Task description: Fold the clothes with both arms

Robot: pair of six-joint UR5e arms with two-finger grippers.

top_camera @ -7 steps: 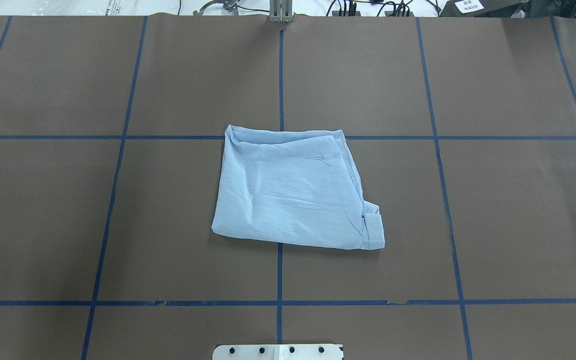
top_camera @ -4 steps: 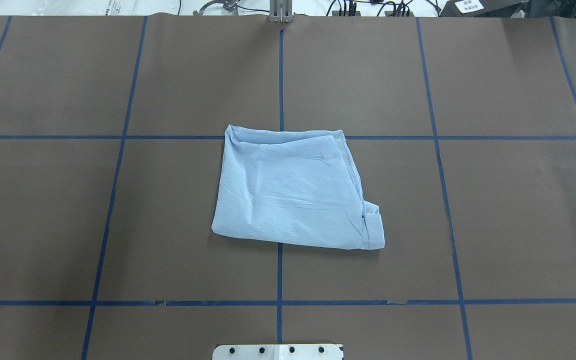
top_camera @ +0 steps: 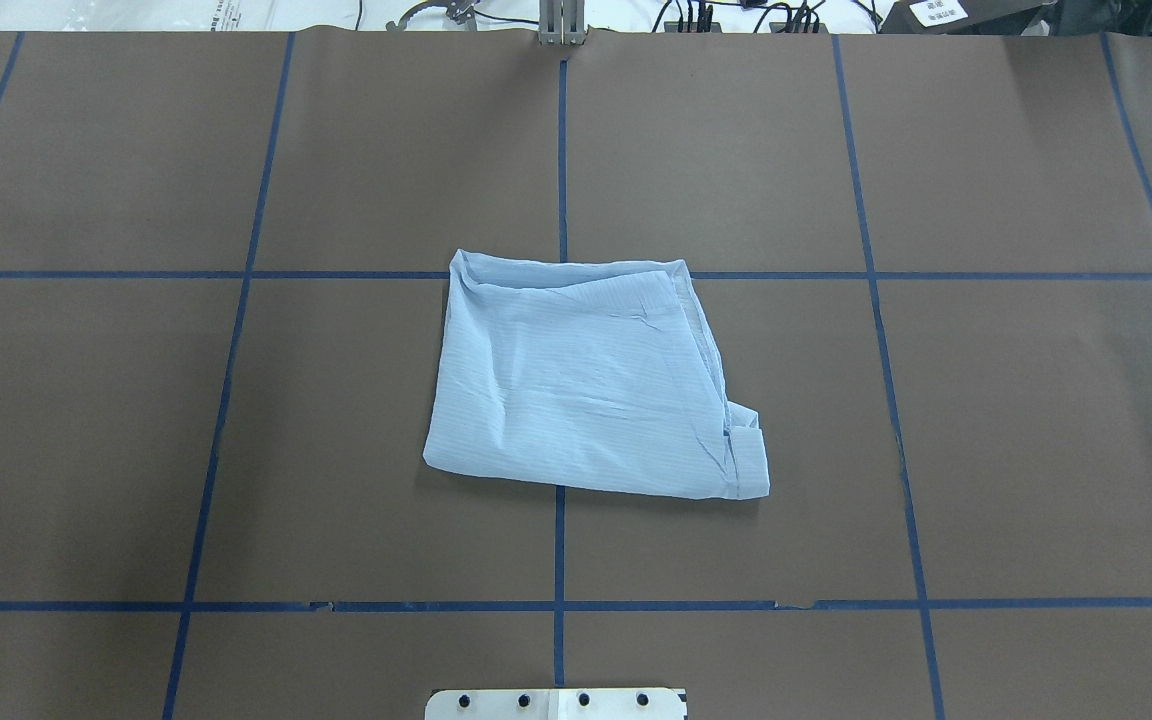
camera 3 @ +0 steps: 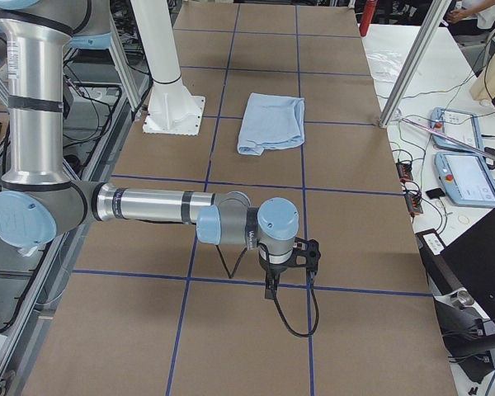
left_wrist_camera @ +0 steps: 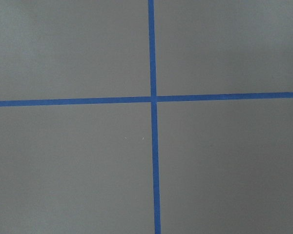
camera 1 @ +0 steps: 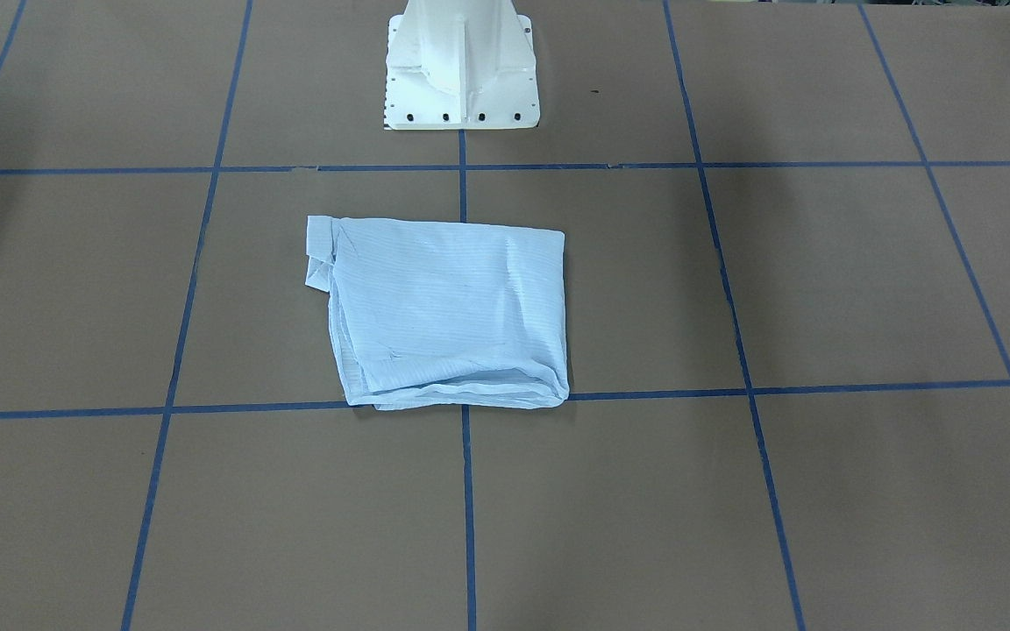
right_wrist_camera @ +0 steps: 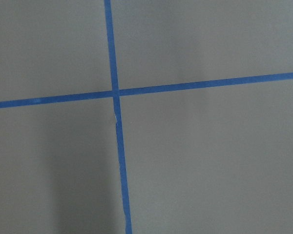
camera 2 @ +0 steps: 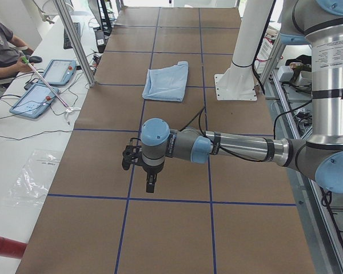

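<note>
Light-blue pinstriped shirt point(top_camera: 586, 385) sits folded mid brown table point(top_camera: 1036, 450), we'd just tuck that stray cuff point(top_camera: 751, 462) next; black left gripper point(camera 2: 151, 182) and right gripper point(camera 3: 271, 285) hang well off, and we can't tell if they're open.

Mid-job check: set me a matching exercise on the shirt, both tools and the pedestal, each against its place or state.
Things: 1 shirt; 2 left tool; 3 right tool; 4 pedestal.
Places or states: A white, upright at the robot side of the table; B above the table, toward its end on the robot's right; C folded, lying flat mid-table; D above the table, toward its end on the robot's left.
Pairs: 1-C, 2-D, 3-B, 4-A.
</note>
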